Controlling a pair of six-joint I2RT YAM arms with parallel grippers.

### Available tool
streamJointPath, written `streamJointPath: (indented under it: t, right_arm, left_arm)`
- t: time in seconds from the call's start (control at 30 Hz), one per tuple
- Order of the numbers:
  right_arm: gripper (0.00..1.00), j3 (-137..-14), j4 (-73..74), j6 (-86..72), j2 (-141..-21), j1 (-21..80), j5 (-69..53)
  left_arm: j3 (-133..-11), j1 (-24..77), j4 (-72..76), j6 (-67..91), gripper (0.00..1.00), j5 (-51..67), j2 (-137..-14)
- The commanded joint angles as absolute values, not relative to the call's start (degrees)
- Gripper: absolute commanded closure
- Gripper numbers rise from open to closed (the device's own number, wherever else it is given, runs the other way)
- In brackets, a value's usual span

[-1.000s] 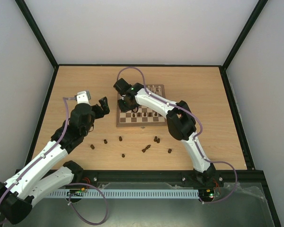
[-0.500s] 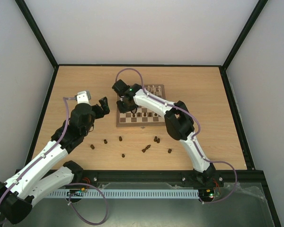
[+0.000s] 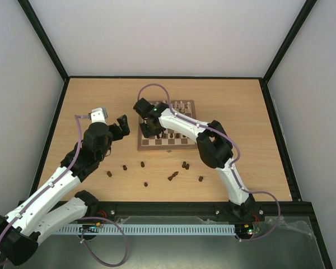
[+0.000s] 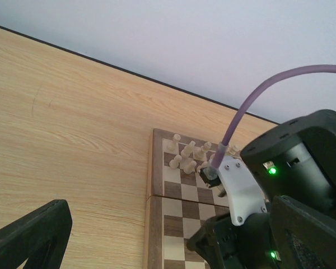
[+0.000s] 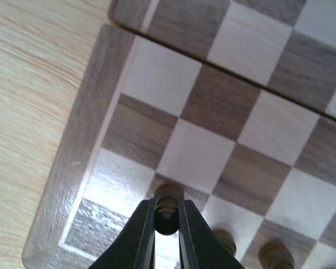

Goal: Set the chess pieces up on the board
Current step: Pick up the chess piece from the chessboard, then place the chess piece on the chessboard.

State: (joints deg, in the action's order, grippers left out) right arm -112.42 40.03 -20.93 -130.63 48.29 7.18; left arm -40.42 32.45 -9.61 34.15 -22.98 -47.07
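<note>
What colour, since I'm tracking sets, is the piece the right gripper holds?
Dark brown: the piece shows clearest in the right wrist view.

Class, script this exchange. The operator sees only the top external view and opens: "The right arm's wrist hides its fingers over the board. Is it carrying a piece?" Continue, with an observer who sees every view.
Observer: Yes. In the right wrist view the right gripper is shut on a dark chess piece.
Operator: Where over the board is it?
Observer: Close to one corner of the board, just inside the border.
Operator: Is anything nearby to avoid?
Observer: Two other dark pieces stand on squares right beside the held one.
</note>
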Motion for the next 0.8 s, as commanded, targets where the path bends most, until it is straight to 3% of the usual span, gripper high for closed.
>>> streamJointPath:
  t: [0.0, 0.77]
  right_arm:
    - [0.91, -108.06, 42.51, -21.6, -125.86, 48.82, 8.45]
    - [0.91, -107.22, 40.39, -21.97, -126.63, 49.11, 6.79]
  left_arm:
    - [-40.24, 32.15, -8.79, 34.6, 0.0, -23.64, -47.07]
    - [-40.23, 32.13, -8.96, 34.69, 0.01, -23.73, -46.58]
